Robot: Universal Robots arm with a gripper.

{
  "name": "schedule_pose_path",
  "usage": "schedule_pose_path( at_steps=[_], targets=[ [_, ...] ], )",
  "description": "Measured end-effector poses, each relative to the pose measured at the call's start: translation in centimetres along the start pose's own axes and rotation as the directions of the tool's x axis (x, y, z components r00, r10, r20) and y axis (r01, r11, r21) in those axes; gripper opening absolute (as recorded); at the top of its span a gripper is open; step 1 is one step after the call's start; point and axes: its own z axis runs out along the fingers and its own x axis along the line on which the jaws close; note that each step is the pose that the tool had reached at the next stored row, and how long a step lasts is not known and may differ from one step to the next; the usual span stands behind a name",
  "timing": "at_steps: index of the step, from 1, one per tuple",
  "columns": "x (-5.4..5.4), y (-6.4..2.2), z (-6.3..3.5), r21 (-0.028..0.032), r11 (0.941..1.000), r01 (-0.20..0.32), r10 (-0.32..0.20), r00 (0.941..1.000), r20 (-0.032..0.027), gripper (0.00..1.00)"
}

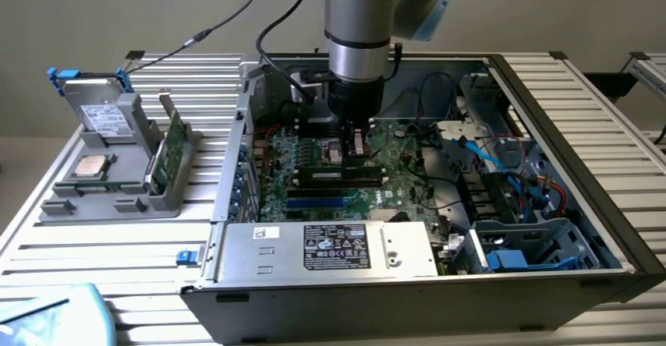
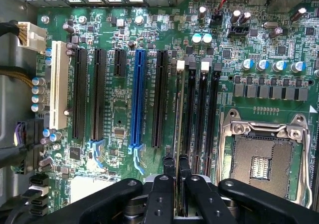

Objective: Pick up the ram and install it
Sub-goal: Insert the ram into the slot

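The tool (image 2: pixel 176 170) gripped the ram (image 2: pixel 177 119) edge-on over a memory slot (image 2: pixel 190 114); misalignment risked jamming against the slot's latch.

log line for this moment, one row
gripper: shut on ram | place: inside pc case, over motherboard | ram: edge-on at memory slots | cpu socket: open, bare

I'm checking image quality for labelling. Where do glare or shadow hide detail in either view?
Exterior view: the motherboard lies in shade under the arm, while the power supply catches bright light. Wrist view: even lighting, slight glare on the CPU socket frame; the tool, shut on the ram, looks dark.
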Motion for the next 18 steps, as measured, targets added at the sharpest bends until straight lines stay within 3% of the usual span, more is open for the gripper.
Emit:
schedule_pose_path(
  at_steps=[18],
  targets=[
    [-0.02, -0.04, 0.16, -0.0002, 1.0, -0.001, 0.001, 1.0, 0.0007, 0.14]
  ],
)
